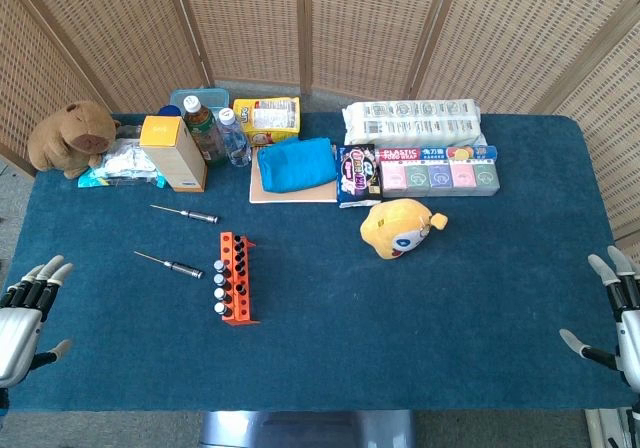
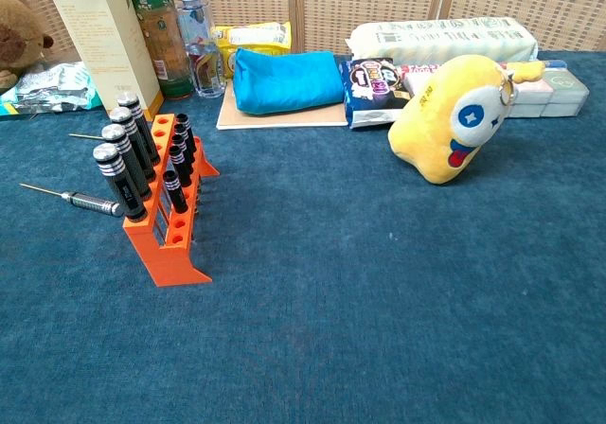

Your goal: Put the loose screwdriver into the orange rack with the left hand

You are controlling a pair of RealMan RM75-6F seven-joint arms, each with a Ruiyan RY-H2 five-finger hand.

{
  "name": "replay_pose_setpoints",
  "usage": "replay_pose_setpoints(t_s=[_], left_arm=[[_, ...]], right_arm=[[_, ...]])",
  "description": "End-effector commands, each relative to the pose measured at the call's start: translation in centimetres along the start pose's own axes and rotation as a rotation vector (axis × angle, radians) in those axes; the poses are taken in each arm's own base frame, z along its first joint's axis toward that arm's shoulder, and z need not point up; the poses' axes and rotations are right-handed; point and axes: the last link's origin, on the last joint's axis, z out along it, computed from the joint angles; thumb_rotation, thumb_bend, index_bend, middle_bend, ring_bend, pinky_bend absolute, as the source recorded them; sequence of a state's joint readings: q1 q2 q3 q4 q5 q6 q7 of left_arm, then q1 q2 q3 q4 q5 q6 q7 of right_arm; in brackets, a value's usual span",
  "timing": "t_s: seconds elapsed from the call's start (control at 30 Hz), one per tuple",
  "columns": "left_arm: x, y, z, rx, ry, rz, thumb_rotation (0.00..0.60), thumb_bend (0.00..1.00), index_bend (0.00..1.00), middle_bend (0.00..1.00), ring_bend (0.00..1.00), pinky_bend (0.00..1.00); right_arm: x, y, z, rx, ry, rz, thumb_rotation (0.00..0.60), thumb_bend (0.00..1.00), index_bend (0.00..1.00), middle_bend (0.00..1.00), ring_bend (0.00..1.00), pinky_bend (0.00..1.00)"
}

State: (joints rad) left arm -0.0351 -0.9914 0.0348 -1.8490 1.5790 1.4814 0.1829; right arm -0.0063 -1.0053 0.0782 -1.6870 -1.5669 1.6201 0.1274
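An orange rack (image 1: 236, 279) (image 2: 169, 218) stands left of the table's middle with several black-handled screwdrivers upright in it. Two loose screwdrivers lie on the blue cloth to its left: one (image 1: 169, 262) (image 2: 74, 197) close beside the rack, the other (image 1: 185, 212) (image 2: 87, 136) farther back, mostly hidden behind the rack in the chest view. My left hand (image 1: 25, 308) hovers at the table's front left edge, fingers spread, holding nothing, well left of the nearer screwdriver. My right hand (image 1: 618, 318) sits at the front right edge, also spread and empty. Neither hand shows in the chest view.
Along the back stand a capybara plush (image 1: 72, 136), a yellow box (image 1: 172, 152), two bottles (image 1: 218, 130), a blue cloth on a board (image 1: 296, 166), snack packs (image 1: 418, 168) and a tissue pack (image 1: 412, 122). A yellow plush (image 1: 400, 228) lies right of centre.
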Motion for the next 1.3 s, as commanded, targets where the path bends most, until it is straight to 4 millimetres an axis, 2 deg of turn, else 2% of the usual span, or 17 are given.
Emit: replay_pose_setpoints(t_s=[0.03,0.3,0.47,0.5,0.57,0.6,0.63,0.67,0.7,0.73,0.83,1.0,1.1,1.3], left_arm=[[-0.5,-0.1,0.1,0.009,-0.023,0.017,0.6,0.13,0.0,0.03,0.07,0.18],[-1.1,0.3,0.6,-0.001,-0.016,0.045,0.6,0.13,0.0,0.03,0.07,0.18],[-1.7,0.5,1.8,-0.035,0.0,0.042,0.6,0.13,0.0,0.05,0.08,0.18],[-1.8,0.5,2.0,-0.036,0.002,0.04,0.6,0.13,0.0,0.1,0.11,0.18],[-1.7,0.7,2.5,-0.045,0.027,0.038,0.6,0.13,0.0,0.34,0.28,0.25],[-1.7,0.8,2.7,-0.058,0.053,0.032,0.6,0.13,0.0,0.53,0.42,0.35],[-1.7,0.9,2.9,-0.065,0.072,0.03,0.6,0.13,0.0,0.7,0.57,0.49],[-1.6,1.0,3.1,-0.074,0.1,0.027,0.6,0.13,0.0,0.79,0.65,0.6],[-1.6,1.0,3.3,-0.082,0.123,0.025,0.6,0.13,0.0,0.9,0.76,0.74],[-1.7,1.2,3.7,-0.094,0.15,0.024,0.6,0.13,0.02,0.96,0.85,0.86],[-2.1,1.7,4.6,-0.14,0.163,0.039,0.6,0.14,0.15,1.0,0.97,0.99],[-2.7,2.6,5.9,-0.157,0.126,0.078,0.6,0.16,0.27,1.0,1.0,1.0],[-3.8,3.1,7.8,-0.128,0.045,0.049,0.6,0.2,0.3,1.0,1.0,1.0],[-5.1,3.6,9.7,-0.103,0.027,0.075,0.6,0.21,0.33,1.0,1.0,1.0]], right_arm=[[-0.2,0.1,0.2,-0.009,-0.015,0.005,0.6,0.0,0.09,0.0,0.0,0.0],[0.5,0.2,0.1,-0.008,-0.007,0.035,0.6,0.0,0.06,0.0,0.0,0.0],[0.7,0.6,0.3,-0.024,-0.001,0.033,0.6,0.0,0.06,0.0,0.0,0.0],[0.7,0.7,0.4,-0.026,-0.001,0.032,0.6,0.0,0.06,0.0,0.0,0.0],[0.7,0.7,0.5,-0.027,0.002,0.032,0.6,0.0,0.06,0.0,0.0,0.0],[0.7,0.7,0.6,-0.026,0.005,0.03,0.6,0.0,0.06,0.0,0.0,0.0],[0.7,0.7,0.6,-0.025,0.006,0.03,0.6,0.0,0.06,0.0,0.0,0.0],[0.6,0.7,0.6,-0.024,0.005,0.031,0.6,0.0,0.06,0.0,0.0,0.0],[0.6,0.7,0.6,-0.023,0.003,0.035,0.6,0.0,0.06,0.0,0.0,0.0],[0.6,0.7,0.6,-0.023,-0.001,0.04,0.6,0.0,0.06,0.0,0.0,0.0],[0.6,0.7,0.6,-0.021,-0.007,0.044,0.6,0.0,0.06,0.0,0.0,0.0],[0.8,0.6,0.5,-0.015,-0.007,0.057,0.6,0.0,0.06,0.0,0.0,0.0],[0.9,0.8,0.4,-0.019,-0.016,0.072,0.6,0.0,0.06,0.0,0.0,0.0],[1.1,1.1,0.6,-0.024,-0.028,0.094,0.6,0.0,0.06,0.0,0.0,0.0]])
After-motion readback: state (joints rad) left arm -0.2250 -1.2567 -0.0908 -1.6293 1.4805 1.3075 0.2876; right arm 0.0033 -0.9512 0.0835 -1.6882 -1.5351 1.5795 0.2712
